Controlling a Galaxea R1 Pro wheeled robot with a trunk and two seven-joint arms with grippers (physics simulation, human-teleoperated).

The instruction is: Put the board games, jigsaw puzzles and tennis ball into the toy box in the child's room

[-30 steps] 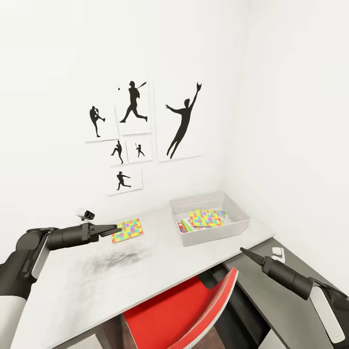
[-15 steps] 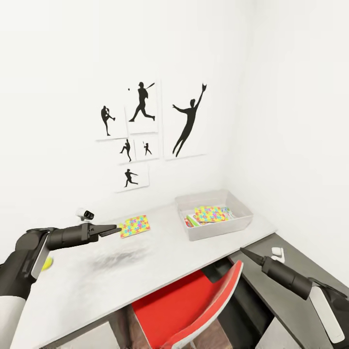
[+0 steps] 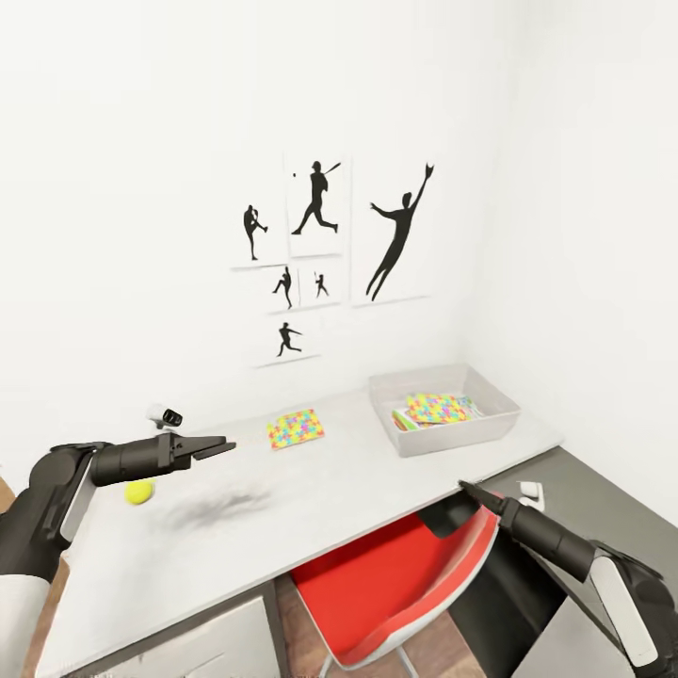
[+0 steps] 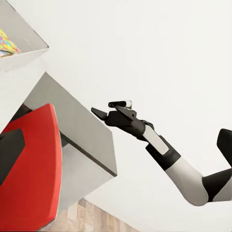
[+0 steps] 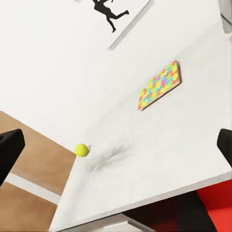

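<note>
Head view: long pale grey table [image 3: 311,508] runs across lower centre. Toy box [image 3: 444,411], pale translucent bin, sits at the table's right end, centre right of frame; inside it a jigsaw puzzle [image 3: 435,408] lies on top of colourful game boxes. A second jigsaw puzzle [image 3: 296,427], a thin multicolour rectangle, lies flat on the table at centre, well apart from the bin. Tennis ball [image 3: 139,491], yellow-green, rests at lower left just below the left gripper [image 3: 222,445], jaws wide open, empty, held above the tabletop. Right gripper [image 3: 468,489] at lower right is wide open, holding nothing. Red chair [image 3: 395,589] tucked under the table's near edge. Silhouette pictures [image 3: 330,245] on the wall.

Left wrist view: right gripper [image 4: 99,112] mid-frame, red chair [image 4: 34,169] lower left.

Right wrist view: puzzle [image 5: 160,85] upper right, ball [image 5: 81,150] left of centre near the table's edge.
</note>
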